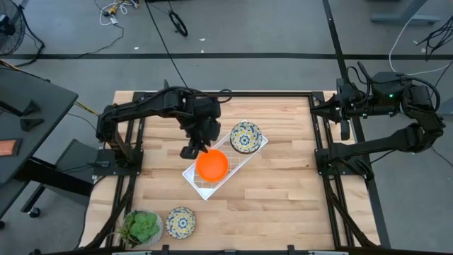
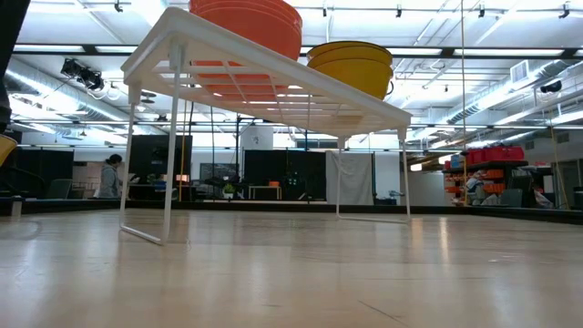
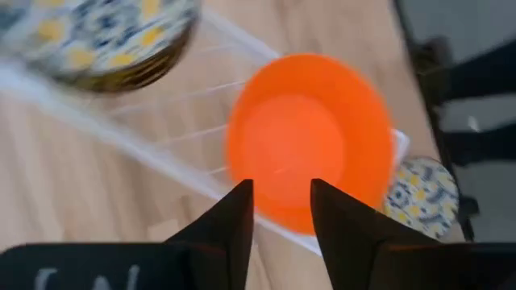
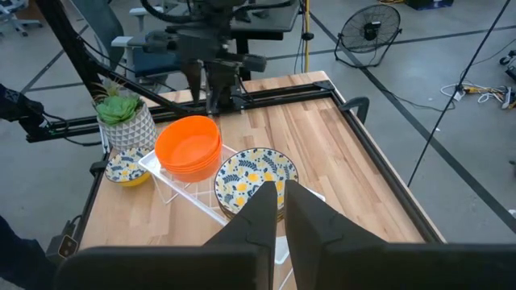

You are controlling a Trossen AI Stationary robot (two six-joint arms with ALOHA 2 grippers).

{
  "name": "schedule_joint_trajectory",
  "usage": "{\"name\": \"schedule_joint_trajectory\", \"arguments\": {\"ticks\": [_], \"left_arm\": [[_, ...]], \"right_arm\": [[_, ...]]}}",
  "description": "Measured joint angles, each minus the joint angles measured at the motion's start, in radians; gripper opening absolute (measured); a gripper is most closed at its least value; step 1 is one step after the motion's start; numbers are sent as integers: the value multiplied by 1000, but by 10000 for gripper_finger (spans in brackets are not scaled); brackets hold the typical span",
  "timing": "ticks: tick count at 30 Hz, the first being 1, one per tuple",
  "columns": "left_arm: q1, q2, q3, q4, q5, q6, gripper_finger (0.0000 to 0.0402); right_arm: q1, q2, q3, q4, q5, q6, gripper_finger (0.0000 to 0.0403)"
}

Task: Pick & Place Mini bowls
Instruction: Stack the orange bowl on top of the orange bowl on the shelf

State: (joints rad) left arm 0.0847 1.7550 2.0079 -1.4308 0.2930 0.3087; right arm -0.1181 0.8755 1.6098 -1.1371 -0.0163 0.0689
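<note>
Left hand (image 1: 192, 151) is seen part-open and empty just beside the plain bright orange mini bowl (image 1: 212, 164) stack resting on the white wire grid rack (image 1: 241, 157), and that stack could be nudged off if a finger catches its rim.

Wire rack (image 1: 212, 185) and its two stacks of bowls block mid-table; bare wood surrounds it.
</note>
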Motion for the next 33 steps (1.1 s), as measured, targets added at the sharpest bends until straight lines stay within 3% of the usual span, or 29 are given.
{"name": "schedule_joint_trajectory", "arguments": {"ticks": [9, 22, 33], "left_arm": [[-4, 0, -12, 18, 164, 196, 11], [2, -71, -270, 257, 232, 210, 2], [44, -182, -449, 335, 233, 228, 1]], "right_arm": [[0, 0, 0, 0, 0, 0, 32], [0, 0, 0, 0, 0, 0, 32], [0, 0, 0, 0, 0, 0, 32]]}}
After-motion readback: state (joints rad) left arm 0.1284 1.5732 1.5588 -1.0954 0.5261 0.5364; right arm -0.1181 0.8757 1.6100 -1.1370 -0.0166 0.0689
